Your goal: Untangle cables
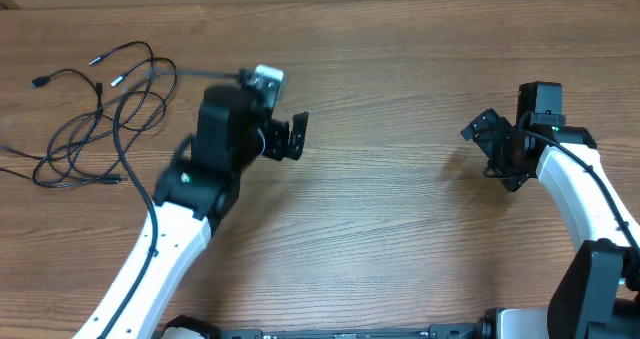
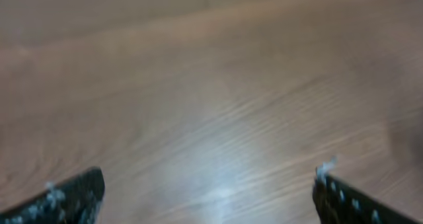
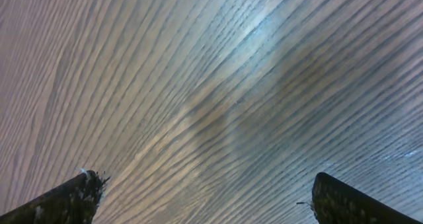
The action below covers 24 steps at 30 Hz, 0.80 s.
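While the cables (image 1: 118,129) lie tangled, the left claw (image 2: 209,176) and right claw (image 3: 206,179) stand spread and empty.

Your cables (image 1: 95,119) are black with silver tips; the worktop (image 1: 380,229) is brown with fine wood grain; left arm (image 1: 140,269) and right arm (image 1: 580,194) are white, jaws black.

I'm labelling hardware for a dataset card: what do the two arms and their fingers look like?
The left arm and right arm have white curved links with black wrist housings and a thin black cable along each. The left gripper and right gripper are black; their fingers are dark with pale scuffs.
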Each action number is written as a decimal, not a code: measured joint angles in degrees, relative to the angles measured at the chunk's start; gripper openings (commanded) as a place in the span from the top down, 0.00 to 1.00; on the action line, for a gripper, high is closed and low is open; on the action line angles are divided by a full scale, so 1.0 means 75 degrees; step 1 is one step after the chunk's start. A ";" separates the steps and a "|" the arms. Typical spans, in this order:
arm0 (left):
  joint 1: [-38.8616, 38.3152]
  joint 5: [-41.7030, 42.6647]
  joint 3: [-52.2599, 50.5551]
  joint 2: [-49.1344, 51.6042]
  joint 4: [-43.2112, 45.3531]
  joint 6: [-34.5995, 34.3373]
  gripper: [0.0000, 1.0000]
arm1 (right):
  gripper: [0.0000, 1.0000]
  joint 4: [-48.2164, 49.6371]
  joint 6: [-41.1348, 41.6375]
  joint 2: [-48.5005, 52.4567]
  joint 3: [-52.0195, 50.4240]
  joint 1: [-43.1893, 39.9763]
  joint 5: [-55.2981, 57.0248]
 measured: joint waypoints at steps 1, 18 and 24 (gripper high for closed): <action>0.0052 -0.0003 -0.0460 -0.0082 0.0501 0.0003 0.00 | 0.00 -0.0003 -0.0006 0.0000 0.0000 0.0000 0.0003; 0.1198 -0.0052 -0.5336 -0.1591 0.4983 -0.0580 0.00 | 0.00 0.0000 -0.0003 0.0000 0.0000 0.0000 -0.0003; 0.1577 -0.0052 -0.5799 -0.2098 0.4998 -0.0749 0.00 | 0.00 0.0000 -0.0003 0.0000 0.0000 0.0000 0.0000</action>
